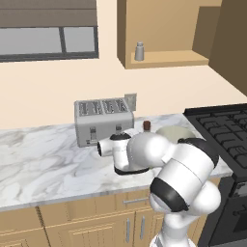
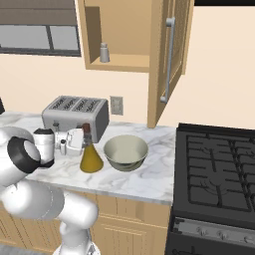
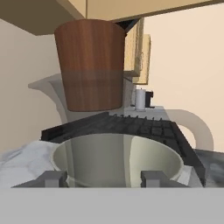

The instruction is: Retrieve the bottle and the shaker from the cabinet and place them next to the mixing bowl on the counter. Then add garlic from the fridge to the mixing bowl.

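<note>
bottle (image 2: 91,154) stands on the counter (image 2: 144,179) just beside the mixing bowl (image 2: 125,152), its neck between the gripper (image 2: 82,139) fingers narrowed around it (stopper right at the camera), so any sideways pull before letting go could topple it.

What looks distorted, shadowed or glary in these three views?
Hand view: the bottle sits so close that its stopper looms huge, and the stove grate shows through the clear glass neck. Right base view: flat, even light, a soft sheen on the bowl's rim. Left base view: sharp, only faint shading under the toaster.
</note>
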Tool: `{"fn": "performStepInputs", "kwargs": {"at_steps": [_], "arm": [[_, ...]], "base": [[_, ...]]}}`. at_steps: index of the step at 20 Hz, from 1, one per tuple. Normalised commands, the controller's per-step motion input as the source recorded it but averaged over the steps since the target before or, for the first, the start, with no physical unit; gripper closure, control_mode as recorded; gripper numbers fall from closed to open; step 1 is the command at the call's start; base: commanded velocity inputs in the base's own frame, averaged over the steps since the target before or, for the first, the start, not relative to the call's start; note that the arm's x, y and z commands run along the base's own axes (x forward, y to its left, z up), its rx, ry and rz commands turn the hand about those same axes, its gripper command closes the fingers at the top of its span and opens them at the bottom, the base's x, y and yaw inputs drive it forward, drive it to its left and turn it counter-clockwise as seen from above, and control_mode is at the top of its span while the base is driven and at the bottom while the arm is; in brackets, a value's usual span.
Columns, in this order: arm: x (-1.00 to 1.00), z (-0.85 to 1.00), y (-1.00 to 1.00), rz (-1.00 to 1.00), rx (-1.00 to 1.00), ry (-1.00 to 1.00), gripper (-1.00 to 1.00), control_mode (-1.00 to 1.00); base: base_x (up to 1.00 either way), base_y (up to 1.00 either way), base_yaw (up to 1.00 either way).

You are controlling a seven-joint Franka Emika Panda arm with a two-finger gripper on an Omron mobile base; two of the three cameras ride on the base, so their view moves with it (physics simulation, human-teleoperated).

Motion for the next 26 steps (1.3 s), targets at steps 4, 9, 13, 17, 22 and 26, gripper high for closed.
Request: {"fn": "performStepInputs", "kwargs": {"at_steps": [4,9,13,17,22,26], "arm": [[0.07,-0.25,0.00,0.00,0.00,-0.11,1.00,-1.00],[0.16,-0.22,0.00,0.00,0.00,-0.14,1.00,-1.00],[0.09,-0.28,0.00,0.00,0.00,-0.17,1.00,-1.00],[0.01,-0.31,0.00,0.00,0.00,-0.22,1.00,-1.00],[0.00,-0.19,0.00,0.00,0.02,-0.12,1.00,-1.00],[0.00,-0.03,0.00,0.00,0.02,-0.05,-1.00,-1.00]], "base": [[0.00,0.00,0.00],[0.00,0.00,0.00],[0.00,0.00,0.00],[0.00,0.00,0.00],[0.00,0.00,0.00],[0.00,0.00,0.00]]}}
